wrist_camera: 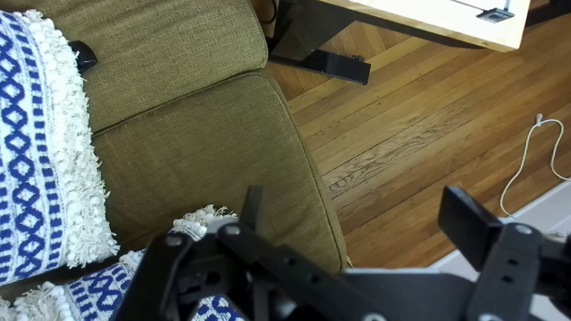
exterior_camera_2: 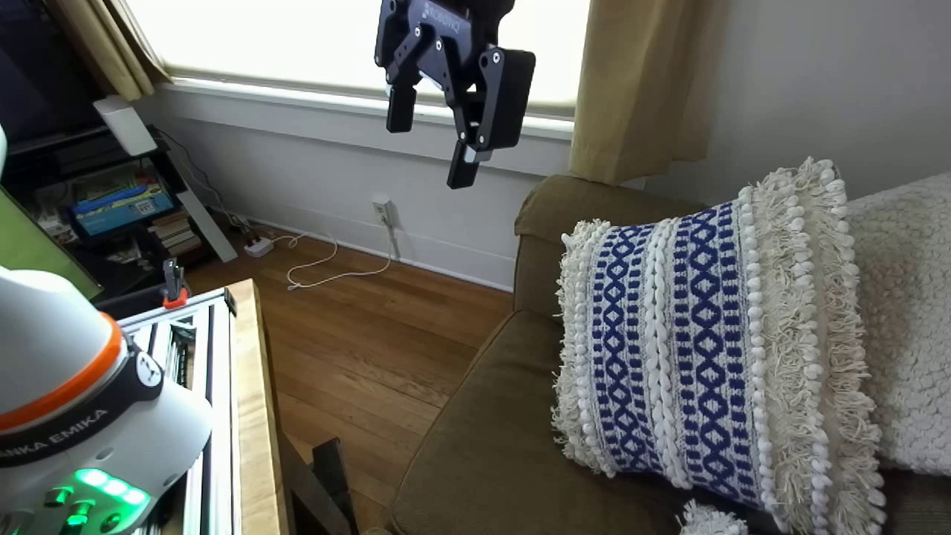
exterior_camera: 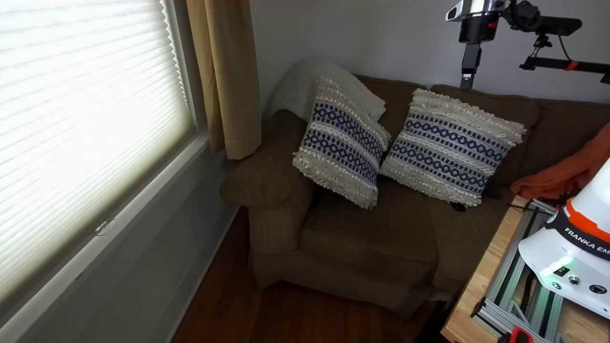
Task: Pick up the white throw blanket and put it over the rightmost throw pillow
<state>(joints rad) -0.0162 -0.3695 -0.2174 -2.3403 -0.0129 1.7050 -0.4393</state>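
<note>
The nubbly white throw blanket (exterior_camera: pixel 305 82) drapes over a corner of the sofa (exterior_camera: pixel 369 233), partly behind another pillow (exterior_camera: pixel 344 143), while the rightmost throw pillow (exterior_camera: pixel 452 146), white with navy bands and fringed edges, leans tilted against the backrest (exterior_camera: pixel 513 159).

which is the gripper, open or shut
Open. In an exterior view the gripper has its jaws well apart, and the wrist view shows sofa and floor between them.

The blanket (exterior_camera: pixel 296 88) lies on the sofa (exterior_camera: pixel 369 233), behind the pillow (exterior_camera: pixel 344 143) nearer the window blind (exterior_camera: pixel 81 119).
</note>
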